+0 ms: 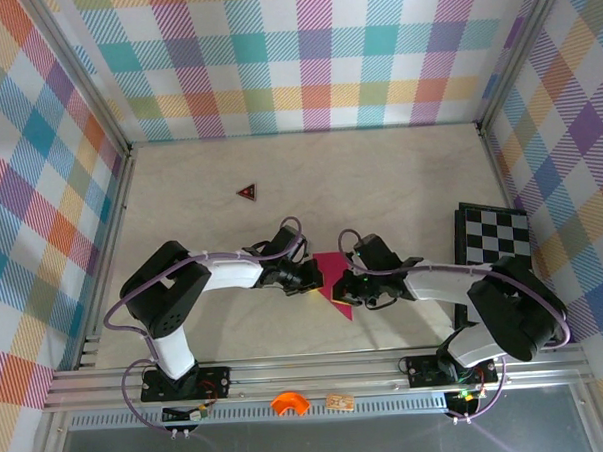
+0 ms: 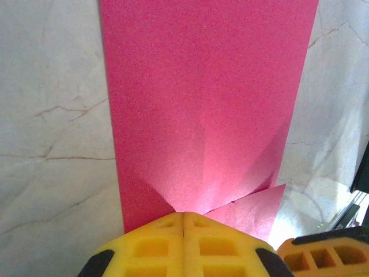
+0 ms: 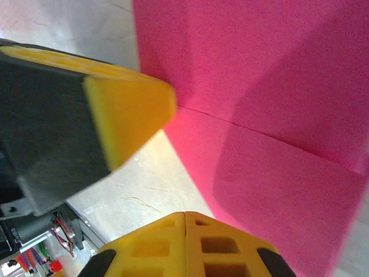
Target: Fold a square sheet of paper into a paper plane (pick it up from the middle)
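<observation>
On the table (image 1: 400,182) the paper (image 1: 330,268) lies part-folded, lower centre of the top view, between my two tools; I think it could skid or crumple if either pushes sideways. My left tool (image 2: 183,225), shut, sits at its edge where wrinkles fan out, so dragging may spoil the crease. My right tool (image 3: 184,228), also shut, is near enough to collide.
</observation>
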Controlling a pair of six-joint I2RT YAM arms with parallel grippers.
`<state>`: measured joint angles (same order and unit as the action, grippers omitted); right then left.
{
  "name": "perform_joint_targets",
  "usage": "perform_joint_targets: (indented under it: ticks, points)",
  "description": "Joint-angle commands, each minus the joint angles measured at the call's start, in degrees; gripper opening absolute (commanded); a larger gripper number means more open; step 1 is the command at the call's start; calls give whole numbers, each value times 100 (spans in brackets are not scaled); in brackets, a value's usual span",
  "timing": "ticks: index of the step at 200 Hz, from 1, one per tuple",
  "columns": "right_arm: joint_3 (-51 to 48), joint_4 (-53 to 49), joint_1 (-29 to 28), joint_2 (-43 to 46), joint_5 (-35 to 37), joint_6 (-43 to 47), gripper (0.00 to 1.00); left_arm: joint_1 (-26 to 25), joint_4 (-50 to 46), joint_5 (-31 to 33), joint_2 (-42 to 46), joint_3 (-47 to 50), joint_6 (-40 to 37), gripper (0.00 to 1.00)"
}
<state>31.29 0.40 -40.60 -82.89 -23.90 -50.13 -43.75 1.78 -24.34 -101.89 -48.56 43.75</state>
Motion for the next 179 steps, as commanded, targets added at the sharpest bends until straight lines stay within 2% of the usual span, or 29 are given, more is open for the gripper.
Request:
perform_joint_targets:
  ticks: [1, 26, 45, 84, 119, 154, 179]
  points:
    - [242, 30, -110, -374, -105, 91, 0, 13, -556, 316, -188, 29, -166, 0]
    - [356, -289, -124, -715, 63, 291, 0, 7, -599, 318, -195, 23, -187, 0]
    - [-51, -427, -115, -609, 92, 443, 0, 7, -702, 466, -195, 38, -219, 0]
    - [-1057, -158, -75, 448, -126, 285, 2, 10, -810, 701, -259, 84, -191, 0]
    - [-1477, -525, 83, 1309, -27, 318, 5, 9, -704, 641, -310, 114, -91, 0]
    - [-1175, -518, 193, 1715, -382, 451, 7, 8, -609, 557, -304, 153, -34, 0]
    - [-708, -373, 194, 1320, -415, 532, 8, 8, -622, 527, -302, 128, -21, 0]
